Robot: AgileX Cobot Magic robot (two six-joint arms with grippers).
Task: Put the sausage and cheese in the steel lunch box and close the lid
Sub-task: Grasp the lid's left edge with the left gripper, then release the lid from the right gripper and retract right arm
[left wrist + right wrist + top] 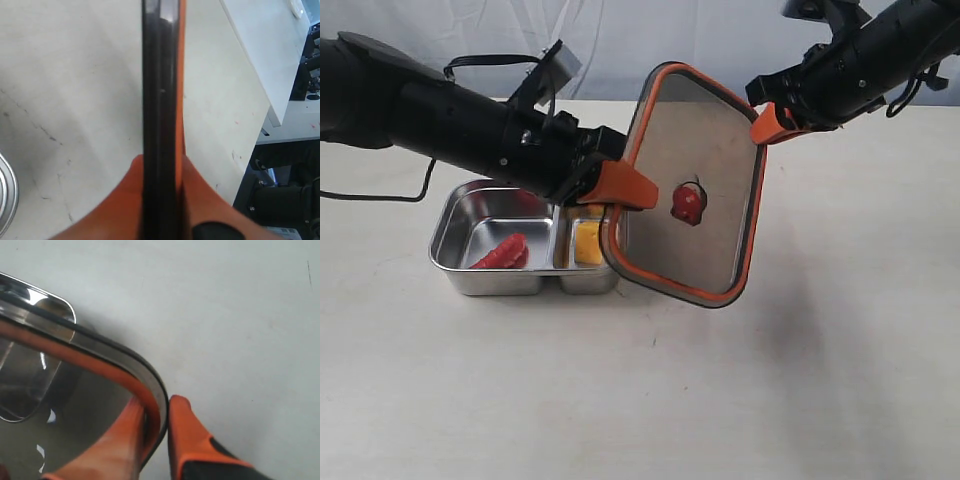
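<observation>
The lid, tilted beside the steel lunch box holding sausage and cheese, is clamped by the left gripper and right gripper.

Place: probably a robotics lab or test room.
Work surface: a plain white table.
Backdrop: pale creased cloth hung behind the table.
Beyond the table edge: dark equipment, blurred, on the floor.

Counted from my remote station: one steel lunch box, one sausage, one cheese, one lid, two grippers, left gripper and right gripper, one counter.
</observation>
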